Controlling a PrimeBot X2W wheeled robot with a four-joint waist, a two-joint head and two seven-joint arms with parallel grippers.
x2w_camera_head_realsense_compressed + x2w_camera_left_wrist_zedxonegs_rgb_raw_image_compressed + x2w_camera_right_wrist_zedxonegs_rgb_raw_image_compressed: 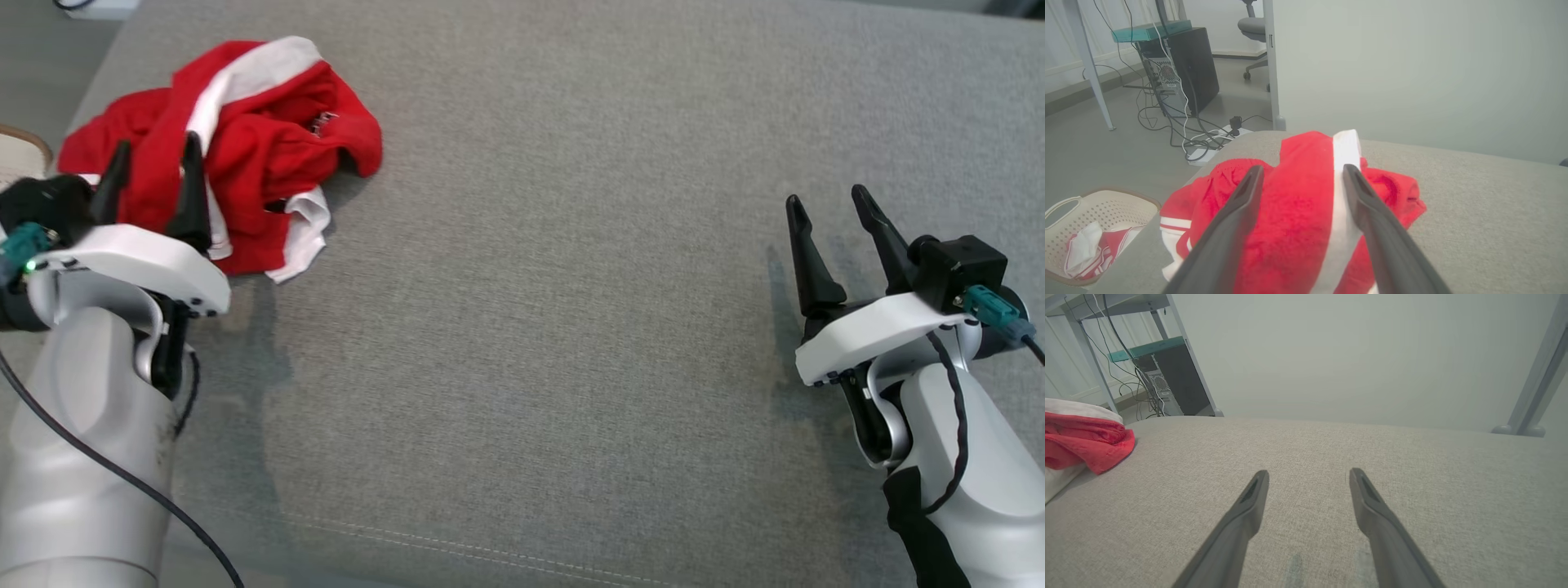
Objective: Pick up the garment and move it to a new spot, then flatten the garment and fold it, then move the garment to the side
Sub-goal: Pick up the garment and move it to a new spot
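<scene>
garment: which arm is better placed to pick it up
Left. The left gripper is open with its fingers pointing straight at the crumpled red garment; the right gripper is open over the grey cushion, well away from it.

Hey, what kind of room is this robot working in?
Likely an office or lab rigged for laundry trials: a computer tower with trailing cables on the floor, a wheeled office chair beyond it, and a laundry basket beside the grey padded surface.

No lettering can be read; a small dark mark (323, 122) on the garment (261, 155) is too blurred.
</scene>
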